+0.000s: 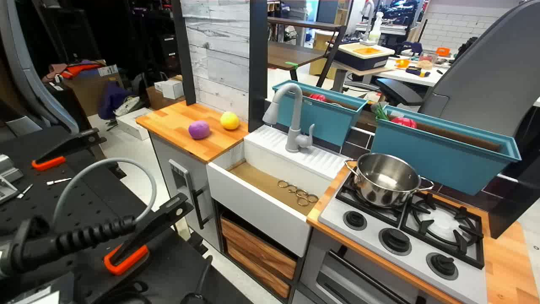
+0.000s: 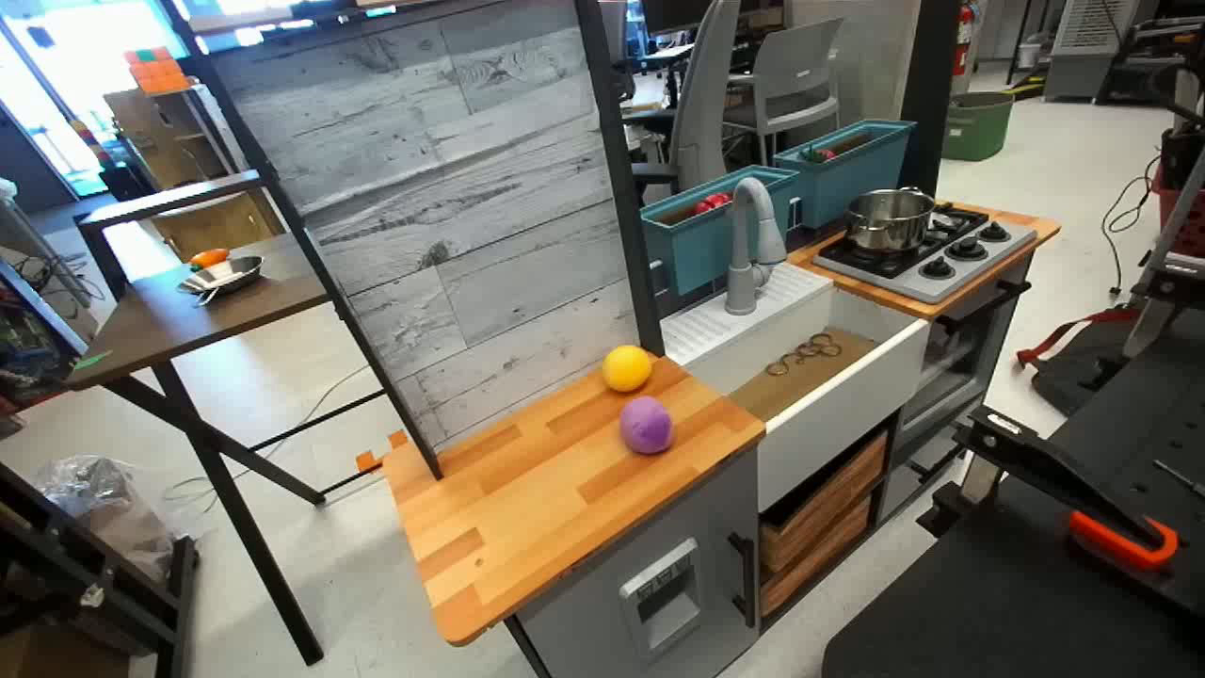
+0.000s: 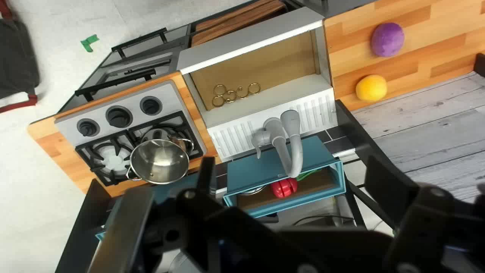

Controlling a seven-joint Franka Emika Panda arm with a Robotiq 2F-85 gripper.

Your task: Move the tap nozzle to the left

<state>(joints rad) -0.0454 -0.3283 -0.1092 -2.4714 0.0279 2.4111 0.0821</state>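
Wrist view caught the gripper (image 3: 291, 170) with its jaws spread wide; past it I saw the tap nozzle (image 3: 281, 148) on the sink ledge (image 3: 317, 112), curving over on the side nearer the yellow ball (image 3: 371, 88).

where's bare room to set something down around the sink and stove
The wooden counter is bare from the purple ball to the end away from the sink. The sink floor is free on the counter side; metal rings lie toward the stove. The burner beside the pot looks open. Tightest: the ledge by the teal planter, where the tap stands.
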